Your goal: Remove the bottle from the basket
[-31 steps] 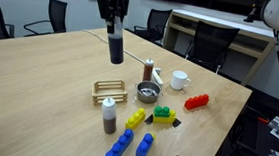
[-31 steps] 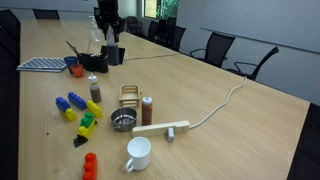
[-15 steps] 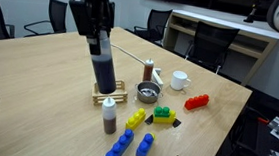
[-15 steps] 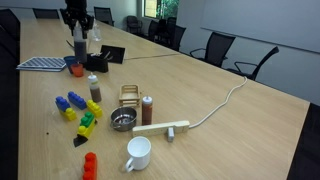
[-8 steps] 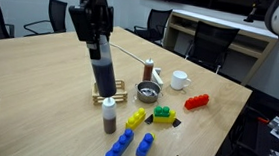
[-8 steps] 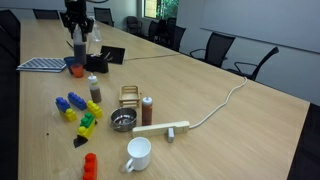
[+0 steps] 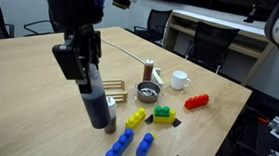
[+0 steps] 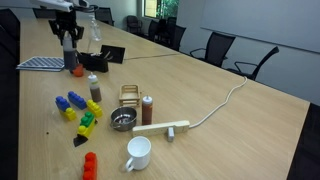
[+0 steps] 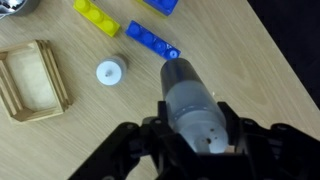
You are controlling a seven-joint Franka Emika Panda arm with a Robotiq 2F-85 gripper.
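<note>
In the wrist view the gripper [image 9: 196, 135], at lower centre, has its jaws clamped on the bottle [image 9: 188, 92], well apart from the basket [image 9: 60, 85] at the left edge.

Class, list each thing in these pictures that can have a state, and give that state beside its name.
end effector: shut on the bottle
bottle: held, out of the basket
basket: empty
mug: upright
strainer: open side up
white-capped bottle: upright, capped
long-topped bottle: upright, capped
</note>
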